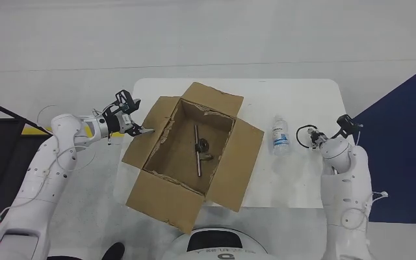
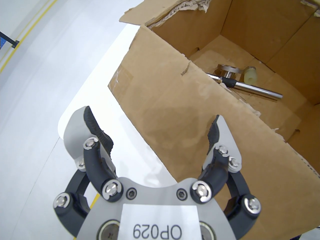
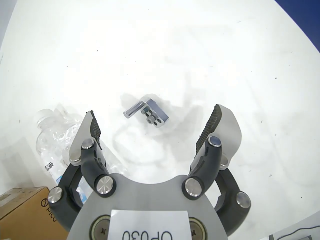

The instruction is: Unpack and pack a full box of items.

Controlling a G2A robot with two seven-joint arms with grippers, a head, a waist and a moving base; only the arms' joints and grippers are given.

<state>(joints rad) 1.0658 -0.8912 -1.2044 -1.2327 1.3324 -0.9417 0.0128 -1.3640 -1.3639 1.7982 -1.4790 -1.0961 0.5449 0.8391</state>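
A white worktop (image 1: 305,104) carries an open cardboard box (image 1: 240,162) at its centre, all four flaps folded outward and the torn inner edges showing. From above, the left gripper (image 2: 152,116) hangs at the box's 9 o'clock, just beside the outer face of that side's flap, its jaws spread wide with nothing between them. The right gripper (image 3: 153,111) sits well out at the box's 3 o'clock, over the worktop, its jaws likewise wide and empty. A clear plastic bottle (image 1: 280,135) lies on its side between the box and the right gripper, at the box's 3 o'clock. On the box floor a long steel rod (image 1: 197,151) runs from 12 to 6 o'clock. A round flanged metal part (image 2: 227,69) rests against it on the 3 o'clock side. A small metal bracket with a pin (image 3: 150,114) lies on the worktop near the bottle, in front of the right gripper's open jaws. A little white plastic piece (image 2: 250,75) sits just beside the rod.
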